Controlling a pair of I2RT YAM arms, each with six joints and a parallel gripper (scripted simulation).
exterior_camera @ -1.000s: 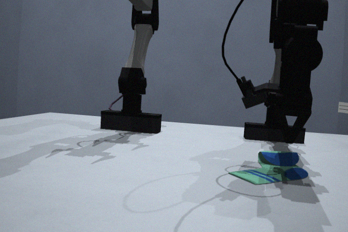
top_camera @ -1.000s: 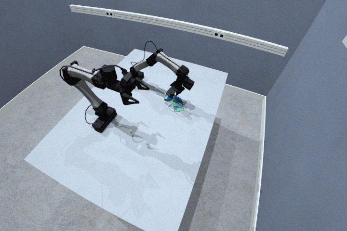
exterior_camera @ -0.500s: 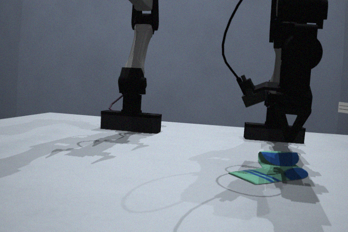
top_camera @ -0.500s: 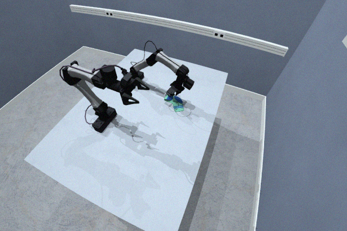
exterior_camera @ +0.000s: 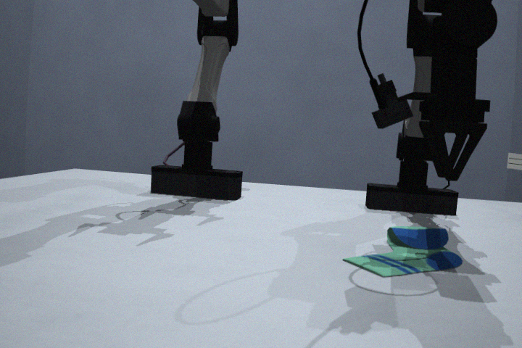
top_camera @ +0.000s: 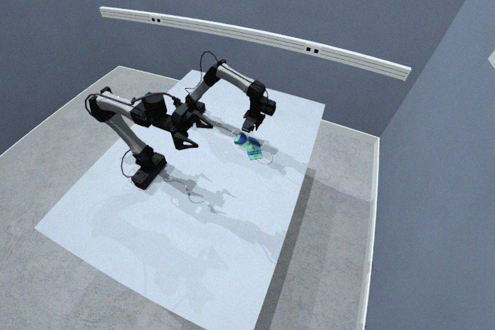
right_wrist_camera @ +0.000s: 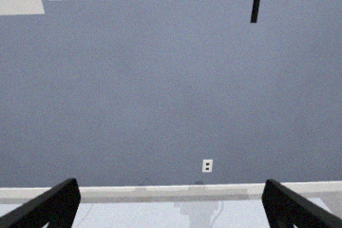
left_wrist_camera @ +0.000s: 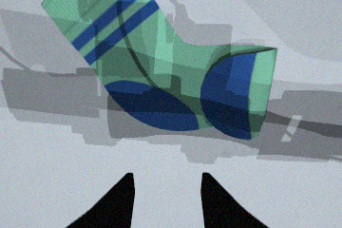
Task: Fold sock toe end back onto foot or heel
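Note:
The green sock (top_camera: 251, 148) (exterior_camera: 411, 255) (left_wrist_camera: 145, 57) lies on the table, its striped cuff at the upper left in the left wrist view. Its blue toe end (exterior_camera: 422, 238) (left_wrist_camera: 226, 97) is folded back over the foot, the rounded tip pointing towards the blue heel (exterior_camera: 446, 261) (left_wrist_camera: 150, 106). The fold looks rounded and a little raised. My left gripper (exterior_camera: 449, 178) (left_wrist_camera: 167, 181) is partly open and empty, above the table and clear of the sock. My right gripper (top_camera: 204, 136) (right_wrist_camera: 170, 188) is wide open and empty, raised off to the side of the sock.
The white table (top_camera: 216, 249) (exterior_camera: 105, 287) carries both arm bases. The right arm base (top_camera: 148, 171) (exterior_camera: 196, 182) stands apart from the left arm base (exterior_camera: 411, 199). The table edge lies beyond the sock in the top view. Arm shadows cross the sock.

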